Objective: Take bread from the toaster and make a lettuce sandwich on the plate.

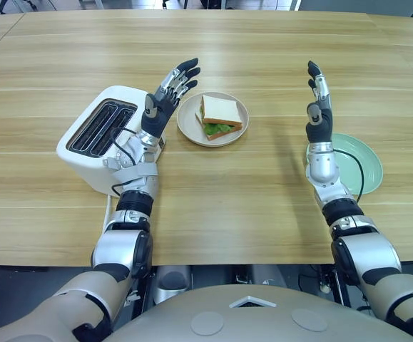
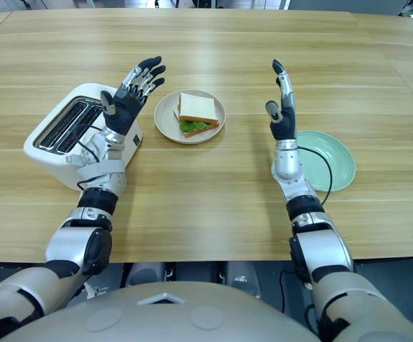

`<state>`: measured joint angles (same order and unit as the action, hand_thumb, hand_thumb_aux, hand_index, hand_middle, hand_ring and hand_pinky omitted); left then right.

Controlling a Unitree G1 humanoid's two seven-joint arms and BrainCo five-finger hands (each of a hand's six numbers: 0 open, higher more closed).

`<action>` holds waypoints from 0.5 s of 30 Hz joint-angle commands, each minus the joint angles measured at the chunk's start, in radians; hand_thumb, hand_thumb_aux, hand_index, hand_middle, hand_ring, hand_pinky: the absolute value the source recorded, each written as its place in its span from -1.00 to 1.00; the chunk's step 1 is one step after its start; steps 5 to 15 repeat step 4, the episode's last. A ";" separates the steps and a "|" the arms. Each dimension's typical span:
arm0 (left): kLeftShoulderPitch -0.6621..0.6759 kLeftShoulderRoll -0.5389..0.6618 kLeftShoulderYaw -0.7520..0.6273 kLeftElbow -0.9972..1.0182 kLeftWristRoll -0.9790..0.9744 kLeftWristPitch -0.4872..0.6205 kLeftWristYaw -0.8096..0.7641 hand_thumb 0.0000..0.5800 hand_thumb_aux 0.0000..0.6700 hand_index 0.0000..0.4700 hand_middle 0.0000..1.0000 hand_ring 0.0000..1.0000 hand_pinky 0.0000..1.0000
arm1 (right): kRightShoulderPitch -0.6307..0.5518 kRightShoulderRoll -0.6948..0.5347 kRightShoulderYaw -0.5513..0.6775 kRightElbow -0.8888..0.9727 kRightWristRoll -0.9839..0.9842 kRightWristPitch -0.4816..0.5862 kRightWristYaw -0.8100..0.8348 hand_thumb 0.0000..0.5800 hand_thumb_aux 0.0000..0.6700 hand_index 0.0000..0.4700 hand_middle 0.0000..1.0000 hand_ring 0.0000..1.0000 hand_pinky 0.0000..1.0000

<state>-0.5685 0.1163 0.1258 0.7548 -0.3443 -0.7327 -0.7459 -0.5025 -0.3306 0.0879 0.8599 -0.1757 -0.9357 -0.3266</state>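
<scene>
Diagonally, toaster (image 1: 85,146) slots run near-left to far-right; sandwich (image 1: 222,114) flat on plate (image 1: 188,125)

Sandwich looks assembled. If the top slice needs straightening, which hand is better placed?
Probably left. The left hand, open and empty, hovers between the toaster and the beige plate holding the sandwich; the right hand stands farther off by the green plate.

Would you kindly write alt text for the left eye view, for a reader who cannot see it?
A lettuce sandwich sits finished on a beige plate on a wooden table. The robot's left hand is held up open between that plate and a white toaster, and its right hand is held up open by a pale green plate.
</scene>
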 commanded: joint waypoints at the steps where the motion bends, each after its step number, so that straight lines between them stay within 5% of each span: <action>1: -0.011 0.005 0.032 0.009 -0.053 0.088 -0.016 -1.00 -1.00 -1.00 -1.00 -1.00 -1.00 | 0.021 0.000 -0.033 -0.063 0.028 0.022 0.060 -1.00 -1.00 -1.00 -1.00 -1.00 -1.00; 15: -0.013 0.002 0.027 0.014 -0.039 0.087 -0.023 -1.00 -1.00 -1.00 -1.00 -1.00 -1.00 | 0.028 0.003 -0.049 -0.081 0.032 0.030 0.089 -1.00 -1.00 -1.00 -1.00 -1.00 -1.00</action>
